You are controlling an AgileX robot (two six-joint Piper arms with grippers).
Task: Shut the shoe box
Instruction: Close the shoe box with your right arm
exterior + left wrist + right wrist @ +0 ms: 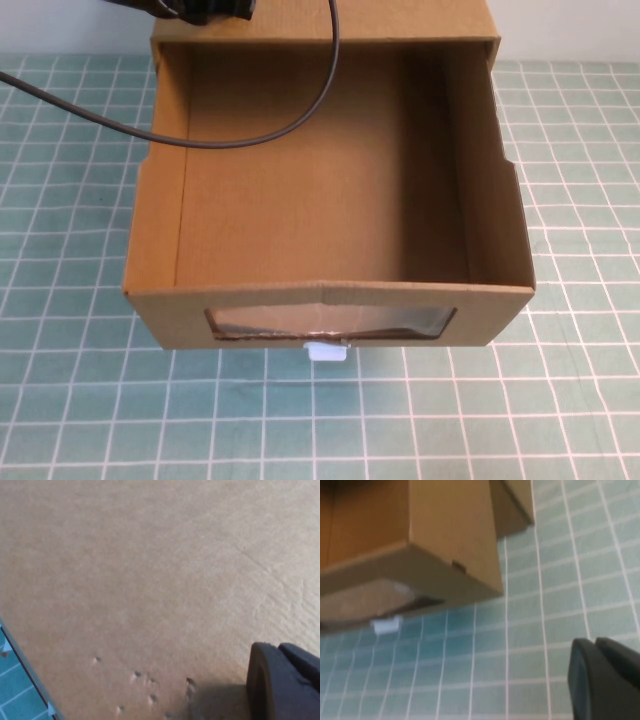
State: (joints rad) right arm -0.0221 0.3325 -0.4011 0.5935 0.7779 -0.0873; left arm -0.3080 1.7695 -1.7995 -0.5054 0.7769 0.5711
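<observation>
The shoe box [330,290] is a brown cardboard drawer pulled far out of its sleeve [400,22] toward me, empty inside. Its front has a clear window [330,322] and a small white pull tab [327,351] at the bottom edge. My left gripper [205,10] is over the sleeve's top at the back left; in the left wrist view it [280,652] is shut, close above plain cardboard [150,580]. My right gripper [596,647] is shut and empty above the mat, off the drawer's front right corner [492,582]. The tab also shows there [386,625].
A green mat with a white grid [560,400] covers the table around the box. A black cable [250,135] hangs from the left arm across the drawer's back part. Small dents mark the cardboard [145,685] near the left gripper.
</observation>
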